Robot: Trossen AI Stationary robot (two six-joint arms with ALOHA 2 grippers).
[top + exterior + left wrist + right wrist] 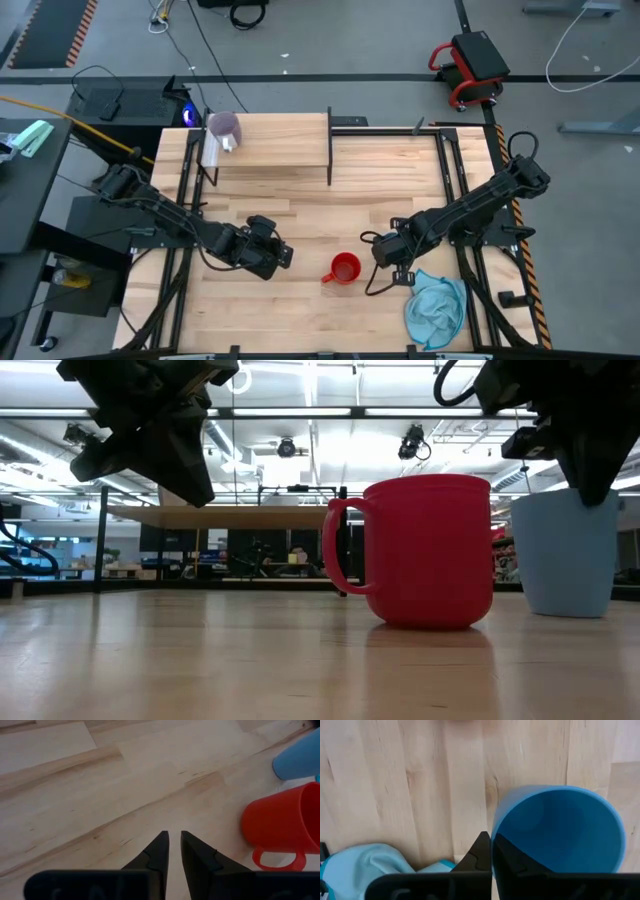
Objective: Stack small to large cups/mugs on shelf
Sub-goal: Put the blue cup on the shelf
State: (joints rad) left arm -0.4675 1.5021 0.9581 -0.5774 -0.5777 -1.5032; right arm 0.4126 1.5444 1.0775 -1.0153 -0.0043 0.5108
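Red cup (345, 268): bright, opaque, loop handle, standing upright on the worktop (300, 220) near the front edge, between the two arms. In the low view it fills mid-frame, handle to the picture's left, walls tapering slightly toward the base.

Light blue cup (559, 830): plain, no handle seen, upright on the worktop just right of the red one and apart from it (low view shows a gap between them). Interior smooth, darker blue in shadow.

Purple cup (223, 127): pale, translucent, sitting on the shelf (275, 140) at its left end, by the white strip. Handle detail too small to make out.

Shelf: light-wood board on thin black legs, at the back of the worktop.

Right tool (491, 851): fingers clamped together on the rim of the light blue cup, one finger outside the wall and one inside. The cup's base rests on the worktop in the low view.

Left tool (174, 851): hovering above the worktop left of the red cup, not touching it; fingers a narrow slit apart, nothing between them.

Light blue cloth (437, 306): crumpled at the front right of the worktop, near the right tool.
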